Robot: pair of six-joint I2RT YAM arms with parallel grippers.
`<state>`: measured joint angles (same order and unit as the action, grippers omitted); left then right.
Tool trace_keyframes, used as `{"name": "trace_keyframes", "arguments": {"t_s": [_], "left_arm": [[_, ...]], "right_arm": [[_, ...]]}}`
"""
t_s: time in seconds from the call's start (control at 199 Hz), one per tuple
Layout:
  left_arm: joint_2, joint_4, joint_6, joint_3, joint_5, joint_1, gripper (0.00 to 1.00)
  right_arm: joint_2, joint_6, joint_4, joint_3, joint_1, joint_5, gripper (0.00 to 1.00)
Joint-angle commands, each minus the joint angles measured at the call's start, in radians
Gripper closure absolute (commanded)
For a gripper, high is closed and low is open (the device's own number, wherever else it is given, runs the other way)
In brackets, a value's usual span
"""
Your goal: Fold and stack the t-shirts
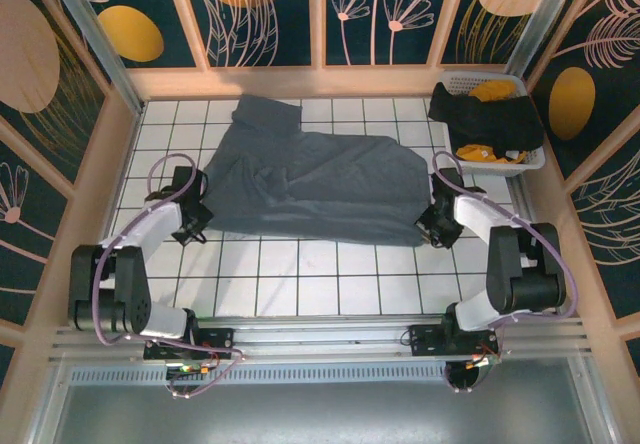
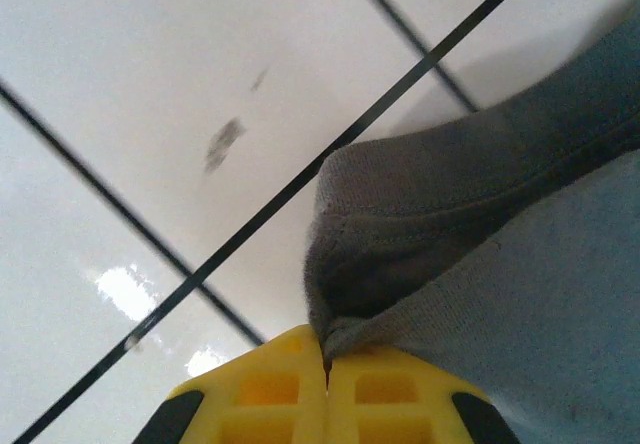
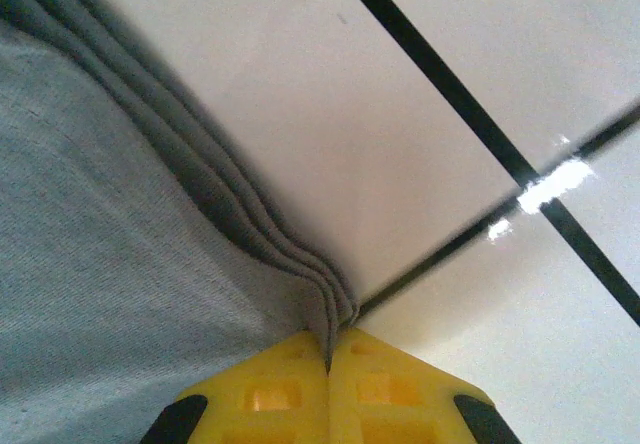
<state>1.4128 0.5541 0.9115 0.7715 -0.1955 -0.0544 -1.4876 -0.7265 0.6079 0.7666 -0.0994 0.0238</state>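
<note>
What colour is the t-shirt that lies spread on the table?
Plain slate blue-grey. The t-shirt shows best in the top external view.

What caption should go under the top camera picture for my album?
Left pincer and right pincer grip opposite ends of the blue-grey t-shirt on the tiled table, near the laundry basket.

Overhead camera looks down; wrist cameras hug t-shirt (image 1: 320,179) edges.
</note>
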Motion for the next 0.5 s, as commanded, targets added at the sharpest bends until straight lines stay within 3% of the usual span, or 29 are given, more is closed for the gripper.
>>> {"name": "trace_keyframes", "arguments": {"t_s": [0.0,0.301,0.331,0.421,0.496], "left_arm": [[-0.051,0.072,0.106,-0.06,0.016,0.001,1.0],[-0.096,0.082,0.161,-0.128,0.033,0.001,1.0],[-0.097,0.085,0.158,-0.112,0.034,0.001,0.91],[-0.111,0.117,0.147,-0.031,0.004,-0.001,0.66],[-0.12,0.133,0.134,0.059,-0.017,-0.002,0.57]], "right_arm": [[0.045,0.026,0.121,-0.055,-0.003,-0.011,1.0],[0.074,-0.005,0.134,-0.098,0.009,0.029,1.0],[0.074,-0.006,0.137,-0.085,0.009,0.021,0.98],[0.093,-0.008,0.156,-0.019,0.009,-0.009,0.76],[0.12,0.002,0.164,0.046,0.0,-0.036,0.64]]}}
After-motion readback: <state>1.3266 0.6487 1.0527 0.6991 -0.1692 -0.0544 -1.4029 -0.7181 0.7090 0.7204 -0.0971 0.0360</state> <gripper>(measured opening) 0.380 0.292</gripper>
